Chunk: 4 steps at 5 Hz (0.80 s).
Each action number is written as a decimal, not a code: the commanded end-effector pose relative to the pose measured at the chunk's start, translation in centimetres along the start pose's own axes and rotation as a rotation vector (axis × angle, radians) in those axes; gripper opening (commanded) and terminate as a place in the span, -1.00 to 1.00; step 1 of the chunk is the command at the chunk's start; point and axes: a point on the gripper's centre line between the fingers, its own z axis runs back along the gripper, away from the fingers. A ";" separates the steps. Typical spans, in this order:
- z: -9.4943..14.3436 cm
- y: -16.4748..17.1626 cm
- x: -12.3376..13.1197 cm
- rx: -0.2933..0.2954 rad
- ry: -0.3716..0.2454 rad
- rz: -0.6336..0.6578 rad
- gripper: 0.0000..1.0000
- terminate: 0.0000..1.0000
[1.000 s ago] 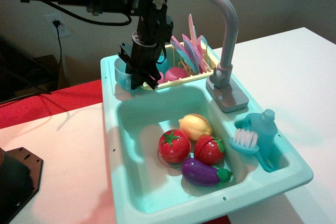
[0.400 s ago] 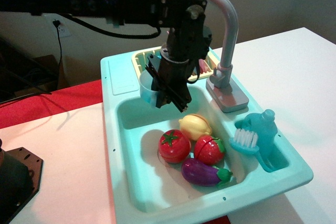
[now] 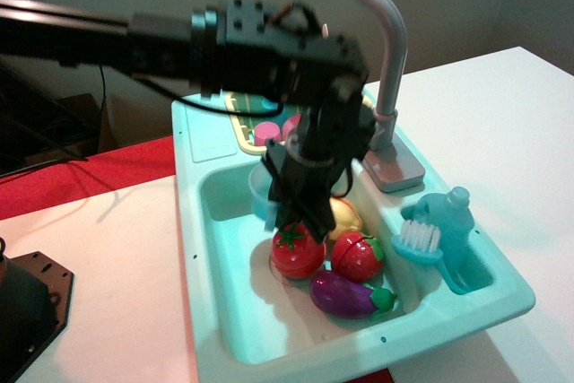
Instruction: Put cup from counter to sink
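Observation:
The cup, a small translucent light-blue tumbler, is held in my gripper, which is shut on it. Both are low inside the sink, a deep turquoise basin, at its back left part. The cup hangs just left of the black fingers, above and left of the toy tomato. Whether the cup touches the basin floor is hidden. The counter, the flat turquoise rim at the back left, is bare where the cup stood.
The basin also holds a red strawberry-like toy, a purple eggplant and a yellow lemon, partly hidden. The grey faucet rises to the right of the arm. A teal bottle with a brush stands right. The yellow dish rack holds pink cups.
My gripper lifted the cup off the back-left counter, carried it right and forward over the basin, then lowered it into the sink beside the tomato.

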 end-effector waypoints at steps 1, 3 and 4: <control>-1.0 1.5 0.3 0.010 -0.034 0.056 -1.00 -1.00; -1.3 2.8 0.1 0.049 -0.021 0.103 1.00 -1.00; -0.9 2.9 0.2 0.044 -0.026 0.106 1.00 -1.00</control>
